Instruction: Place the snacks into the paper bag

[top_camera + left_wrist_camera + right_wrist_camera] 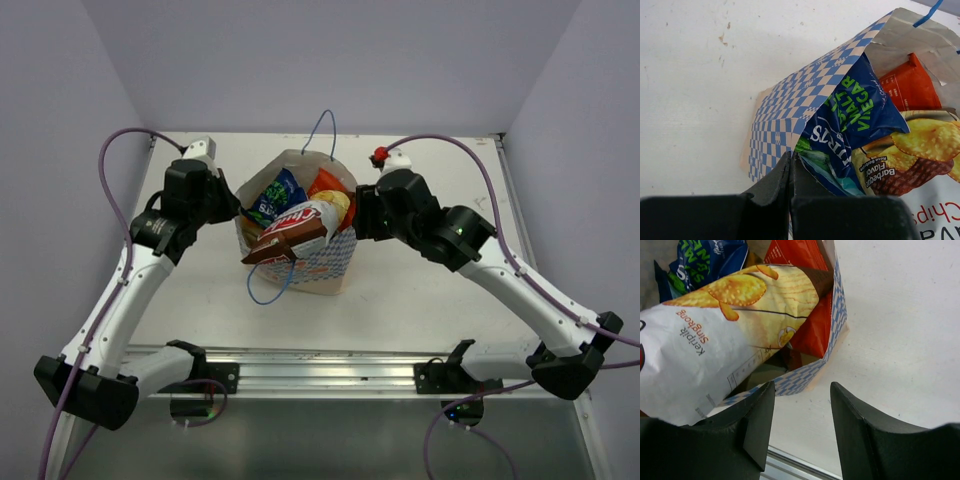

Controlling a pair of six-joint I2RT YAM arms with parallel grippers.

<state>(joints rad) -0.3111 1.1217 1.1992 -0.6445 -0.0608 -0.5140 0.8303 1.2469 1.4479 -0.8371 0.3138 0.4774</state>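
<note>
White table [430,290] bears paper bag [325,270]; blue packet [855,105] inside reads perhaps "Malt Vinegar"

"MALT" and, partly folded, "VINEGAR" are read in green on the dark blue packet [855,105], centre of the left wrist view. "Barbeque Flavor" and "Rasa Barbeque" are printed on the chip bag [900,165] below it. "Keripik Singkong" is seen on that bag at the left of the right wrist view.

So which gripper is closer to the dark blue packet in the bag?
Left. The left gripper is pinched shut on the bag wall right beside the blue packet. The right gripper is open at the bag's opposite side, beyond the big chip bag.
</note>
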